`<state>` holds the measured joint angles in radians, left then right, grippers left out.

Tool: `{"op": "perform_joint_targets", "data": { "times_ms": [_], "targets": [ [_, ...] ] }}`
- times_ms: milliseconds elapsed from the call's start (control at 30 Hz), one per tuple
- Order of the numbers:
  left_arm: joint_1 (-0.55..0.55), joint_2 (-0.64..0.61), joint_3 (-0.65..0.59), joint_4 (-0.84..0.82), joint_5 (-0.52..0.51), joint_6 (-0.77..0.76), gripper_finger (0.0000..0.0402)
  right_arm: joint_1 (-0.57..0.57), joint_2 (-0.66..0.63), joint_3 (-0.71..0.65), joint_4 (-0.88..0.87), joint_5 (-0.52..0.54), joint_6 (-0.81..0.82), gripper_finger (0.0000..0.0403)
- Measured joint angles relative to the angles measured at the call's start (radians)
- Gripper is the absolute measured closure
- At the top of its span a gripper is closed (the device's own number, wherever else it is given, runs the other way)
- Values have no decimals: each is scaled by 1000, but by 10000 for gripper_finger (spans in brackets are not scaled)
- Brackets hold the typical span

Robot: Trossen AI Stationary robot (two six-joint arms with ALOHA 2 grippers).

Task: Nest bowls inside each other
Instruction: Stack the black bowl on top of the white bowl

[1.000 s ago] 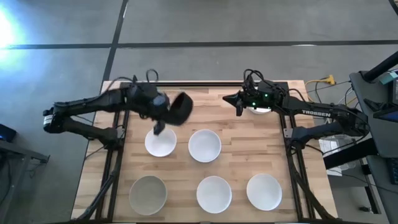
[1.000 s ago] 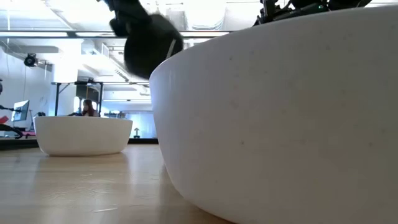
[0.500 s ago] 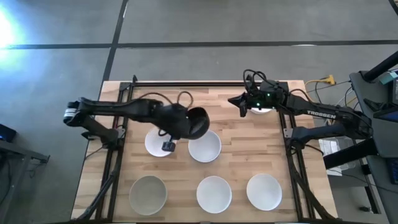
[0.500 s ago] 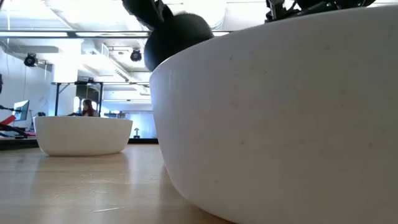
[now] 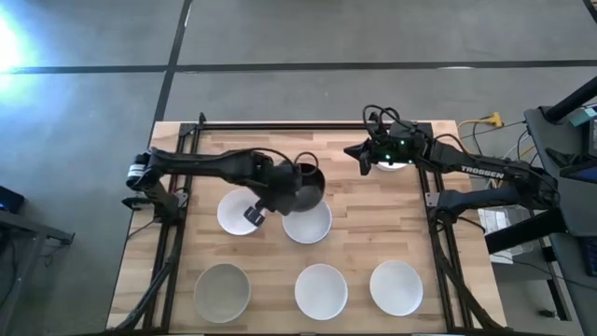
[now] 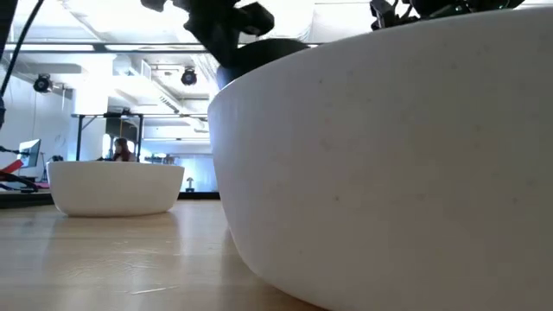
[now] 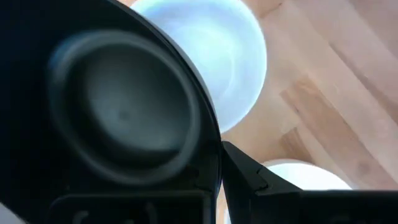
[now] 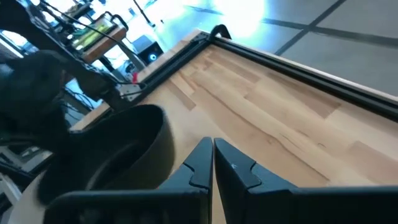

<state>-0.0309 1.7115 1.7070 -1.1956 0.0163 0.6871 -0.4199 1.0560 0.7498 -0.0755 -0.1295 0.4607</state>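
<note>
My left gripper (image 5: 280, 191) carries the black bowl (image 5: 304, 187) above the far rim of a white bowl (image 5: 308, 224) in the middle of the table. In the left wrist view the black bowl's underside (image 7: 118, 106) fills the picture, with a white bowl (image 7: 217, 50) beyond it. In the low view the black bowl (image 6: 259, 53) hangs high behind a large white bowl (image 6: 389, 164). My right gripper (image 5: 359, 154) is shut and hovers at the far right, beside a white bowl (image 5: 388, 165) under its arm. Another white bowl (image 5: 241, 215) rests on its base left of the middle one. My left gripper holds the black bowl by its rim (image 7: 214, 155), coming from the table's left. One finger (image 7: 249, 177) shows beside the rim; the bowl hides the other. The bowl is lifted clear of the table and tilted, its underside toward the wrist.
Three more bowls stand along the near edge: a pale grey one (image 5: 222, 291) and two white ones (image 5: 321, 289) (image 5: 395, 287). Bare wood lies between the rows and along the far edge. A black frame rail (image 5: 280, 124) borders the far side.
My left gripper has carried the black bowl toward the table's right and a little toward the near edge, from beside the far-left white bowl to above the middle white bowl. The bowl has turned about in the hold on the way. My right arm has moved slightly.
</note>
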Motion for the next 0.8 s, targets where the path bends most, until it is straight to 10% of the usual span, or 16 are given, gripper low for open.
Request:
{"op": "perform_joint_targets", "data": {
  "times_ms": [800],
  "targets": [
    [-87, 149, 36, 16, -188, 187, 401, -15, -2, -58, 7, 48, 63, 394]
  ]
}}
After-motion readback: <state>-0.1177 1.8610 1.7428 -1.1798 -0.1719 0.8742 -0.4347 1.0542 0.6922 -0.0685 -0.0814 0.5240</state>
